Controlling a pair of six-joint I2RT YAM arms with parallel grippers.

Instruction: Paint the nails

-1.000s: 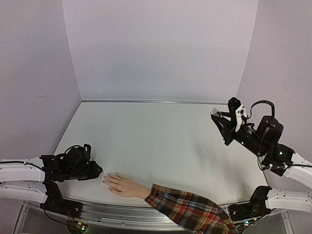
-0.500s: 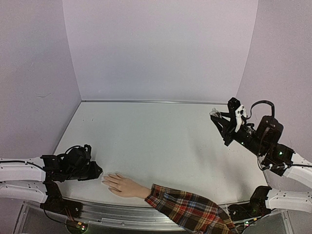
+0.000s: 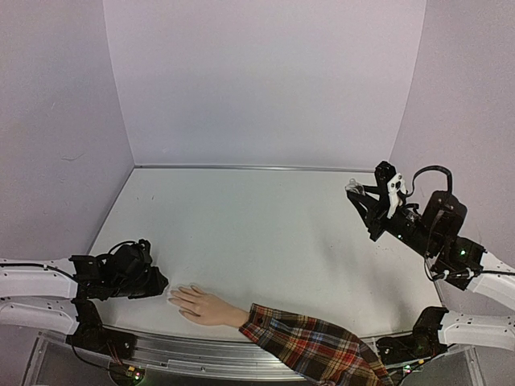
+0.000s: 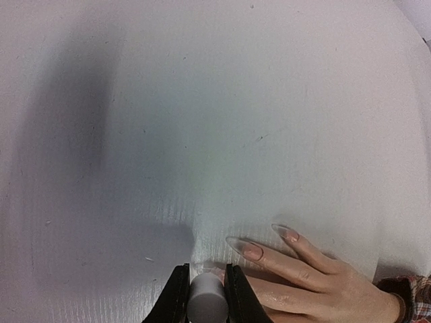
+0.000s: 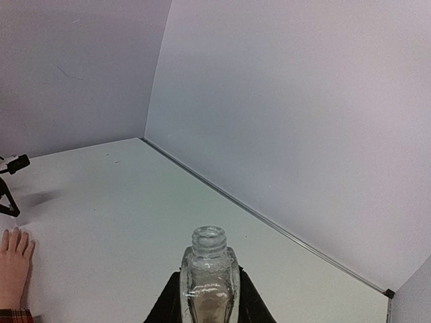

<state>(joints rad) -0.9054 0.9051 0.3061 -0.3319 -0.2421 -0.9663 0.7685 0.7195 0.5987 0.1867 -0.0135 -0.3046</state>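
A beige mannequin hand (image 3: 206,306) in a red plaid sleeve (image 3: 310,344) lies flat near the table's front edge, fingers pointing left. Its long pale nails (image 4: 250,249) show in the left wrist view. My left gripper (image 3: 162,283) is shut on a grey-white brush cap (image 4: 207,301), held low just at the fingertips. The brush itself is hidden behind the cap. At the right, my right gripper (image 3: 359,195) holds a small clear bottle (image 5: 210,272) above the table. The bottle is uncapped, its neck open, with pale liquid inside.
White table (image 3: 249,233) with purple walls at the back and on both sides. A metal strip (image 3: 257,168) runs along the back edge. The sleeve reaches over the front rail at lower right.
The left gripper has drawn back a touch from the fingertips. The right arm and the bottle have not moved.
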